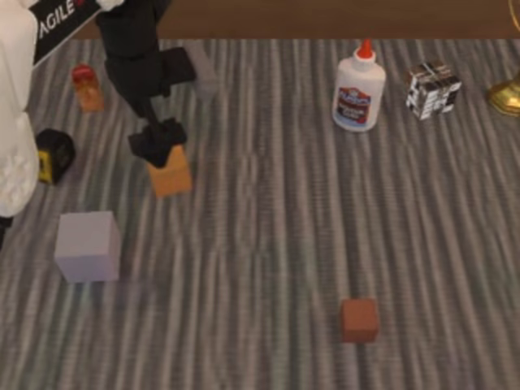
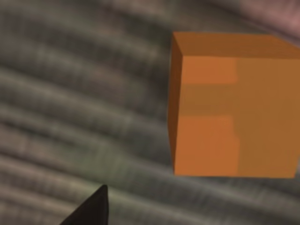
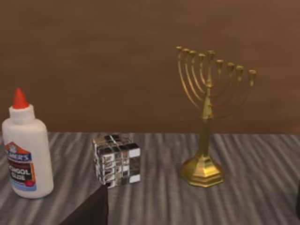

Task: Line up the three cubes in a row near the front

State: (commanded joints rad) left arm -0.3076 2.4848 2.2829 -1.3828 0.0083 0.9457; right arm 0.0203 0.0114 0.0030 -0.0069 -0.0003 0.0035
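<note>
Three plain cubes sit on the striped bench [image 1: 325, 203], and none of them yet shares a line with another. My left pincer [image 1: 159, 145] hangs over the orange cube [image 1: 171, 172], which lies right under it and a touch toward the front; I judge this arm is at the point of taking that cube, since it stands farthest back of the three. Whether the fingers are spread or closed on it I cannot tell: from above the black body hides them, and the left wrist view shows only one dark fingertip [image 2: 91, 208] apart from the cube's face. The lilac-pink cube [image 1: 88, 245] rests nearer the front than the pincer and a little to its left; the reddish-brown cube [image 1: 359, 319] is well apart to its right, close to the front edge, where the row is wanted. Things not in the task keep to the back: a white glue bottle [image 1: 359, 85] with a red cap, its blue and orange label reading as "ELMER'S" and "SCHOOL GLUE" in the right wrist view, a black-and-white puzzle cube [image 1: 433, 90] just right of it, and a brass menorah [image 1: 507, 95] at the far right. Left of the pincer stand a small orange bottle [image 1: 87, 88] and a black-and-yellow tape measure [image 1: 54, 154]. "AGILE" shows on the white arm [image 1: 49, 28] at the upper left. My right pincer does not appear from above; its camera faces the back clutter, so it seems parked.
</note>
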